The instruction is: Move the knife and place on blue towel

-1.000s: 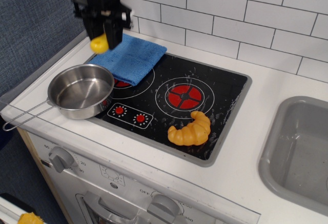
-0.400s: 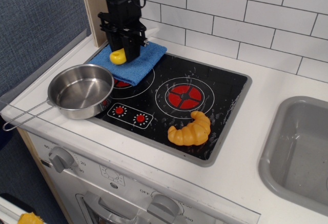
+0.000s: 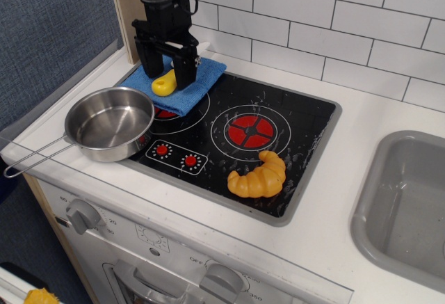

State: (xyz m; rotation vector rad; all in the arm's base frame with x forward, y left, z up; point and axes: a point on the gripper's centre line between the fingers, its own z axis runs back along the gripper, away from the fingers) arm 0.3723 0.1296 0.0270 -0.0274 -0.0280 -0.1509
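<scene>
The knife (image 3: pixel 165 83) lies on the blue towel (image 3: pixel 198 78) at the back left of the toy stove. I see its yellow handle; the white blade points back and is mostly hidden behind the gripper. My gripper (image 3: pixel 167 64) stands just above the knife with its two black fingers (image 3: pixel 185 66) spread wide on either side of the handle. It is open and holds nothing.
A steel pan (image 3: pixel 110 124) with a wire handle sits in front of the towel at the stove's left edge. An orange toy croissant (image 3: pixel 259 177) lies at the front right of the black hob (image 3: pixel 278 120). A grey sink (image 3: pixel 407 206) is at the right. A tiled wall stands behind.
The gripper carried the knife from above the stove's left edge down onto the towel, then opened and let it go. The knife now rests on the towel.
</scene>
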